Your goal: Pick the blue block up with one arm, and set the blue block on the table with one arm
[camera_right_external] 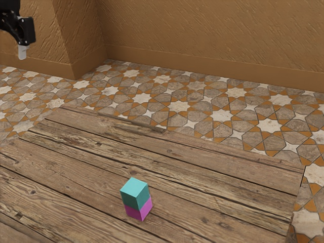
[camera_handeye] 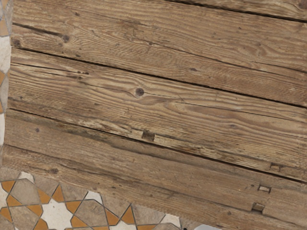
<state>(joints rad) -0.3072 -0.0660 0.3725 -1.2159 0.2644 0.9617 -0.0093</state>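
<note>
High at the ext. view's left, the end effector [camera_right_external: 22, 53] is hanging well apart from the blue block [camera_right_external: 135, 194], which is sitting atop the pink block [camera_right_external: 139, 209] on the wooden tabletop [camera_right_external: 217, 177]. Open vs. closed, I'm failing to tell. The pickup is likely calling for a centered approach from above, w/ the grip squaring to the blue sides only, then lifting straight, b/c sideways nudging is risking a topple.
</note>
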